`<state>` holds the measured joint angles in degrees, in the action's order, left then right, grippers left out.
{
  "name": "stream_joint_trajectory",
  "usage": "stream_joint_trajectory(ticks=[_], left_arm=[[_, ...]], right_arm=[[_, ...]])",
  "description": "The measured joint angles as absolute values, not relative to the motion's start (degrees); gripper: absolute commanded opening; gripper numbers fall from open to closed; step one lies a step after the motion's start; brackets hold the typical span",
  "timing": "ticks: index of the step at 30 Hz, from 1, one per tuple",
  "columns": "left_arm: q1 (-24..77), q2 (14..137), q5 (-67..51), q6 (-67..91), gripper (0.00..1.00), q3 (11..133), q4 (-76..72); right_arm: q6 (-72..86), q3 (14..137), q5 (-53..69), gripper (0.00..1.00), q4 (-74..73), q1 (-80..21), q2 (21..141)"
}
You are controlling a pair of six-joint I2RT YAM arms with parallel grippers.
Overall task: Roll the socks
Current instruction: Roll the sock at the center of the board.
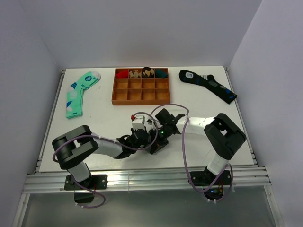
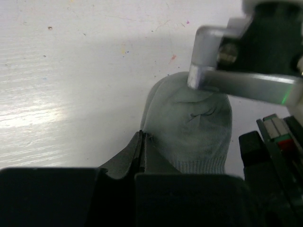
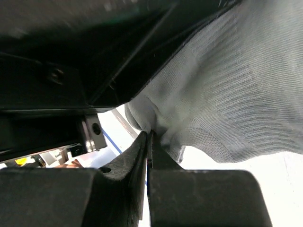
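Observation:
The light-grey socks (image 2: 189,125) lie bunched in a soft bundle on the white table. In the left wrist view my left gripper (image 2: 142,135) is shut, its tips pinching the bundle's left edge. The right arm's metal and black wrist parts (image 2: 222,71) hang over the bundle. In the right wrist view the socks (image 3: 232,90) fill the upper right, and my right gripper (image 3: 149,135) is shut on a fold of them. In the top view both grippers meet at the front middle, left gripper (image 1: 142,138) and right gripper (image 1: 158,137), and they hide the socks.
A brown wooden compartment tray (image 1: 141,94) stands at the back middle with rolled socks in its far row. A mint-green patterned sock (image 1: 79,93) lies at the back left. A long dark navy sock (image 1: 208,85) lies at the back right. Cables loop over both arms.

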<state>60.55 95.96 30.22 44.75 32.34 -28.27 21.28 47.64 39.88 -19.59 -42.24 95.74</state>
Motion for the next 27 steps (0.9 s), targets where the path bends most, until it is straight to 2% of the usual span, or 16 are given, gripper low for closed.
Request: stream_joint_trajectory(ticks=[27], left_arm=[[63.29,93.86,33.32,44.66,0.0,26.2,-34.74]], right_arm=[[22.48,55.05,38.09,0.05,-23.77,-37.71,101.69]])
